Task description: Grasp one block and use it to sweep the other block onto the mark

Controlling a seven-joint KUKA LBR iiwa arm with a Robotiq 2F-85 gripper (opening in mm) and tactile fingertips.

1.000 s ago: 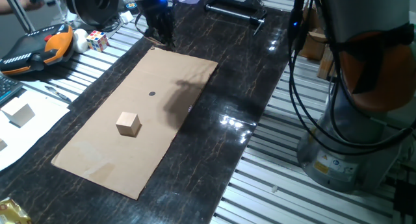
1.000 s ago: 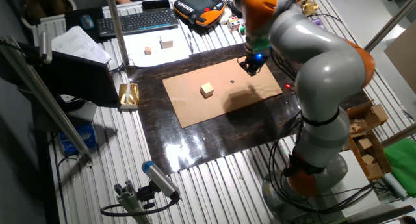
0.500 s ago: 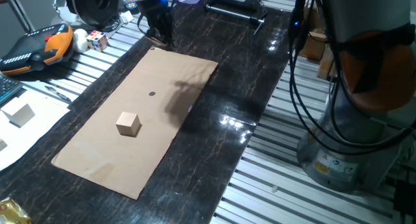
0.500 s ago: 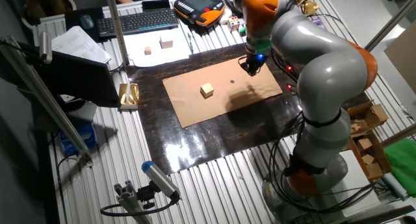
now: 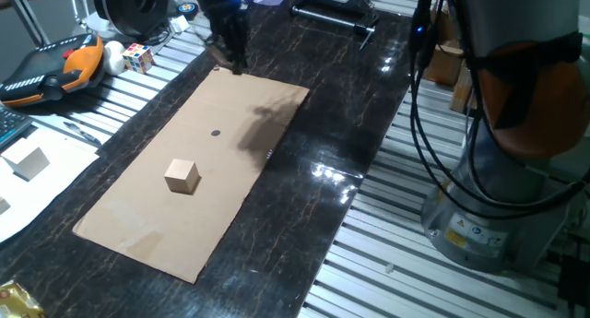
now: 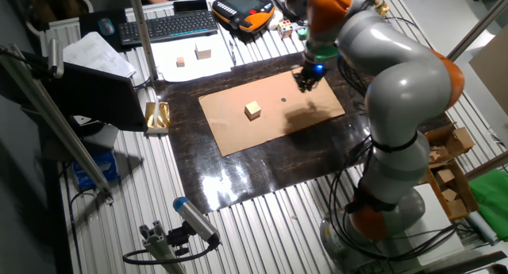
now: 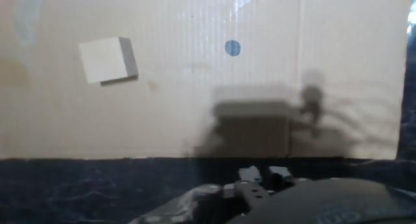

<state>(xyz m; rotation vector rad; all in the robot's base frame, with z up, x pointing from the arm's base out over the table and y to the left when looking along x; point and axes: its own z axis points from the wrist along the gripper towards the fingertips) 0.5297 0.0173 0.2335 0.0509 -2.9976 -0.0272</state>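
One tan block (image 5: 182, 175) mid-cardboard (image 5: 138, 217), mark (image 5: 216, 132) beyond, gripper (image 5: 230, 60) at far edge, grip unclear.

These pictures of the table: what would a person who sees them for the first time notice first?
First, the large grey and orange robot arm, which bends over the table's far end with its gripper above the corner of the flat brown cardboard sheet. Next, the small light-tan wooden cube alone near the sheet's middle, apart from the small dark round mark.
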